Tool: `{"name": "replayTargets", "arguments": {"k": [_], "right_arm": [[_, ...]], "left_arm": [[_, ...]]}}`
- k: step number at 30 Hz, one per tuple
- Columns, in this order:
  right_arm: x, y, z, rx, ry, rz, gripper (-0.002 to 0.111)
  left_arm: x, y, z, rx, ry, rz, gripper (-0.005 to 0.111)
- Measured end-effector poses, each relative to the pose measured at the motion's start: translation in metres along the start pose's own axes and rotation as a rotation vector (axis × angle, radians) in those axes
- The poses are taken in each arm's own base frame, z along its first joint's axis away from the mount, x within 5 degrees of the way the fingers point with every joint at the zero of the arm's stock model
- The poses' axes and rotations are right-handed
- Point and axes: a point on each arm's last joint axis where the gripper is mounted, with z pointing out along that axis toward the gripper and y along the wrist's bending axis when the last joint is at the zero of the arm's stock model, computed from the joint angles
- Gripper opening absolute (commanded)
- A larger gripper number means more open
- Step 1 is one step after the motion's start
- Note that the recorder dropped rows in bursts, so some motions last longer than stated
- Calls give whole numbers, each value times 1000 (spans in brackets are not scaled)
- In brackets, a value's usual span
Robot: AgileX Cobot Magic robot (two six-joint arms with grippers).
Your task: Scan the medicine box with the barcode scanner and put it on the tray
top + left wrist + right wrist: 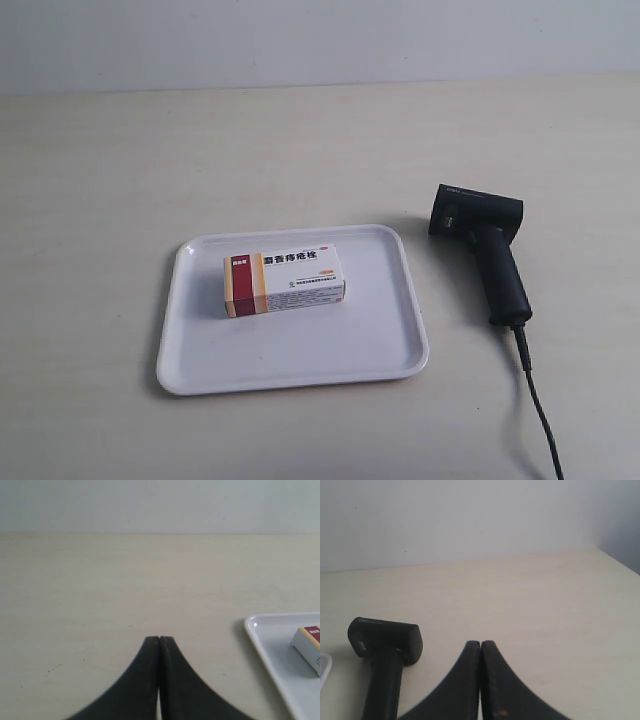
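The medicine box (285,279) lies flat on the white tray (300,355), its dark red and orange band toward the exterior view's left. The black barcode scanner (487,247) lies on the table beside the tray, its cable (538,405) trailing to the near edge. Neither arm shows in the exterior view. My left gripper (159,639) is shut and empty over bare table, with the tray's corner (260,630) and the box's banded end (309,641) off to one side. My right gripper (480,643) is shut and empty, with the scanner (385,655) lying beside it.
A pale wooden table (150,170) runs back to a white wall (320,40). In the right wrist view the table's edge (620,562) shows at the far corner.
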Motion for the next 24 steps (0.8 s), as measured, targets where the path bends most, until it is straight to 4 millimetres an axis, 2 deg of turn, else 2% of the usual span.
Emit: {"name": "replayTargets", "arguments": {"k": [24], "right_arm": [[4,1,0,-14,39,1,0]], "left_arm": [[0,0,0,0,0,0,0]]}}
